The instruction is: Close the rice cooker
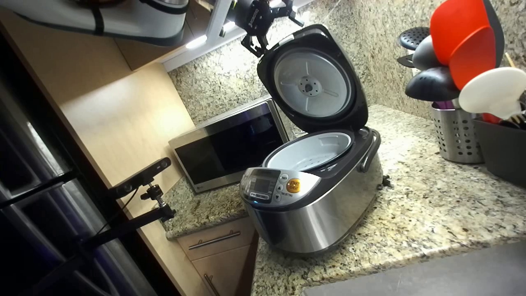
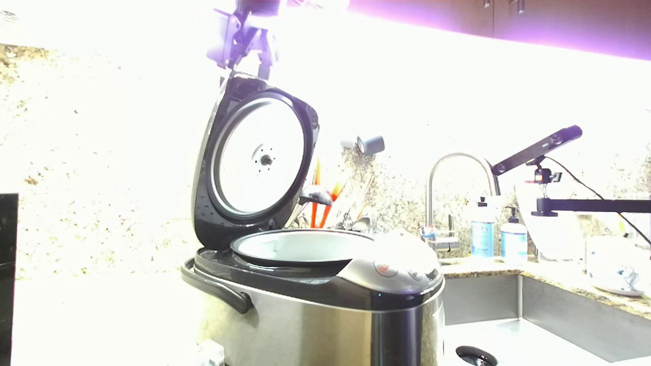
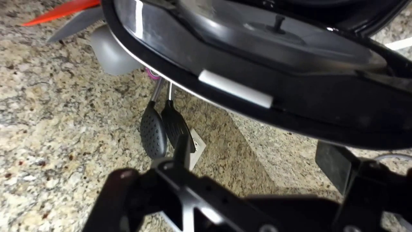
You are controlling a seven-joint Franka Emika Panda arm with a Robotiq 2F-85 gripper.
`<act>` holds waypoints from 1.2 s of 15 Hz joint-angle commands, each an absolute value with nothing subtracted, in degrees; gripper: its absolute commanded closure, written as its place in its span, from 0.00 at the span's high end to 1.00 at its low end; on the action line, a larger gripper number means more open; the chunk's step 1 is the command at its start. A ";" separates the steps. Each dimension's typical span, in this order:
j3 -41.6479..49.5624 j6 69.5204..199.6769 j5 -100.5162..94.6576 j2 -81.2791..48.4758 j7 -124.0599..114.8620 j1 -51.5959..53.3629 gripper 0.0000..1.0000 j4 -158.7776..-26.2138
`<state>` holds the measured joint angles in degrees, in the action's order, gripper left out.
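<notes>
The brushed-steel rice cooker (image 1: 312, 222) stands on the granite counter, and it also shows in an exterior view (image 2: 305, 330). Its dark hinged lid (image 1: 312, 84) is raised nearly upright, with the pale inner side facing forward; the lid also shows in an exterior view (image 2: 257, 157). The white inner pot is exposed. My gripper (image 1: 281, 37) is open at the lid's top edge, also seen in an exterior view (image 2: 245, 73). In the wrist view the lid (image 3: 289, 96) crosses above the spread fingers (image 3: 257, 154), with nothing between them. I cannot tell whether a fingertip touches the lid.
A silver microwave (image 1: 230, 144) stands behind the cooker. A perforated utensil holder (image 1: 458, 135) with spatulas and ladles stands beside it. A sink (image 2: 483, 305) with a faucet (image 2: 431, 188) lies in front. A camera on a bracket (image 1: 148, 176) juts in. A cabinet (image 1: 160, 49) hangs above.
</notes>
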<state>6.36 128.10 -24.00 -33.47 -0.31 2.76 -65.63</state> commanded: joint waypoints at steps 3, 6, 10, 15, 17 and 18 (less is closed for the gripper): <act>8.15 119.83 -30.24 -29.33 1.00 4.99 1.00 -69.40; 7.35 115.82 -31.68 -27.73 2.51 5.31 1.00 -71.67; 4.56 110.18 -27.05 -27.37 10.34 3.83 1.00 -72.71; 4.03 102.53 -25.54 -31.09 14.13 3.27 1.00 -69.85; 3.99 99.96 -25.56 -32.82 14.67 3.35 1.00 -68.49; 3.94 99.21 -25.73 -33.61 15.10 3.39 1.00 -67.99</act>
